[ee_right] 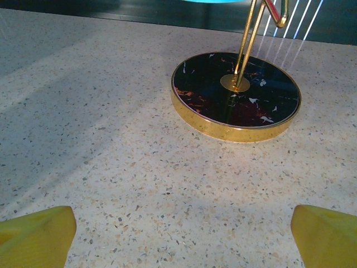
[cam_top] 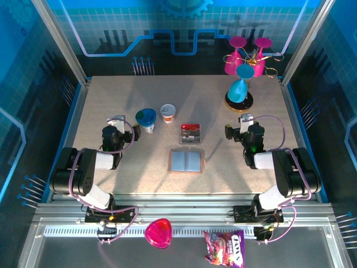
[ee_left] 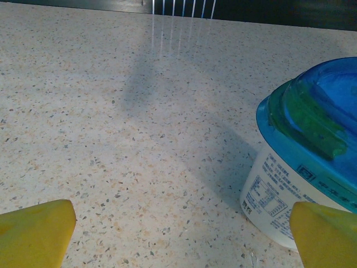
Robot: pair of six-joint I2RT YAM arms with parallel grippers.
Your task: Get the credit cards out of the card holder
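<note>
- Toward nine o'clock on the desk (cam_top: pixel 111 92): left hand (cam_top: pixel 117 124) spread wide, pinching nothing, with the blue-lidded cup (cam_top: pixel 146 119) just beside at its two o'clock. Likely held back to keep the middle free.
- At desk centre: card holder (cam_top: pixel 186 161) lying open and flat, blue-grey lining up, well apart from both hands, presumably so the slots face upward.
- Just past it at twelve o'clock: clear box of red and dark items, out on the desk, near the holder but apart. Cannot tell whether any card sits tucked inside.
- Toward three o'clock: right hand (cam_top: pixel 246 120) spread wide, empty, facing the gold-rimmed goblet stand base (ee_right: pixel 235 96) at its twelve o'clock.
- Bare desk all round the holder, with open room at six o'clock. Cup and goblet stand base worth skirting on any swing inward.
</note>
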